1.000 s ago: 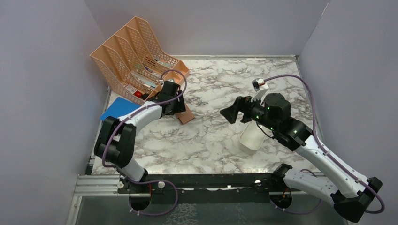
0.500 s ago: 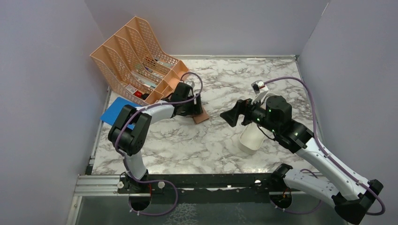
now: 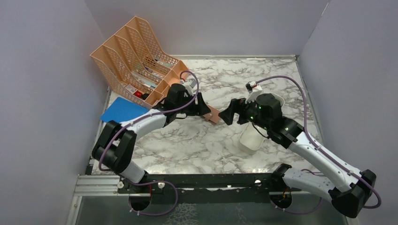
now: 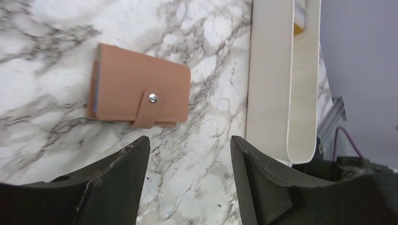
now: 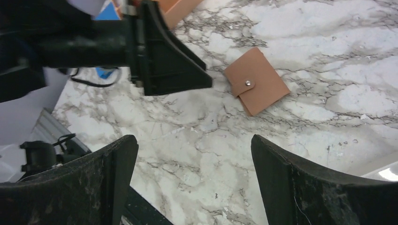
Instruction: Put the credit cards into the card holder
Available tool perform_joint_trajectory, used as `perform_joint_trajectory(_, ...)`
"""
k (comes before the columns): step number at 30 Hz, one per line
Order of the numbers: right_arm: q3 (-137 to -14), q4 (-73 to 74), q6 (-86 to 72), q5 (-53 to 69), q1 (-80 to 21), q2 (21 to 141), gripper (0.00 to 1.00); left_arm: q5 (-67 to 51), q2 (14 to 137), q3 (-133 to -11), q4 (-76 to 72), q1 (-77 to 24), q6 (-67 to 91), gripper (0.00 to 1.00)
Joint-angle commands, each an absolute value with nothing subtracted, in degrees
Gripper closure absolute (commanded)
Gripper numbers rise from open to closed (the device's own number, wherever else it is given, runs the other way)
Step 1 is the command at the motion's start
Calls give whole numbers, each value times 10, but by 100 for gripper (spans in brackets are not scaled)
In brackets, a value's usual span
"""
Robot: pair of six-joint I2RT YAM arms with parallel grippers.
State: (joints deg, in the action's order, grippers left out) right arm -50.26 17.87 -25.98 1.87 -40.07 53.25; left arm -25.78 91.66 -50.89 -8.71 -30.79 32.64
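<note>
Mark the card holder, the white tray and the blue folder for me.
card holder (image 4: 141,75), left wrist view, closed front cover.
white tray (image 4: 270,79), left wrist view, long side wall.
blue folder (image 3: 119,110), top external view, exposed flat face.

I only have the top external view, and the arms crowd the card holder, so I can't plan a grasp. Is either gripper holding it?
Observer: No. The right wrist view shows the card holder lying flat on the marble table, with a gap between it and the open left gripper.
Operator: Is it open or folded?
Observer: Folded. The left wrist view shows its snap tab closed across the front.
Operator: And the credit cards?
Observer: The left wrist view shows a yellowish card at the far end of the white tray. I cannot tell how many cards lie there.
</note>
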Motion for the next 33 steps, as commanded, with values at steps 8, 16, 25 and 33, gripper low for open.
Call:
perform_joint_trajectory(8,-526,147,-388,-102,-404,695,38,-99,759,-468,75,-259,334,35)
perform_joint_trajectory(16,-604,244,-628,-150,-405,843,44,-103,654,-457,157,-258,277,28)
perform_joint_trajectory(25,-705,299,-718,-177,-411,977,45,-53,548,-421,198,-258,233,23)
perform_joint_trajectory(33,-789,360,-738,-192,-426,1080,46,-26,509,-417,209,-258,216,23)
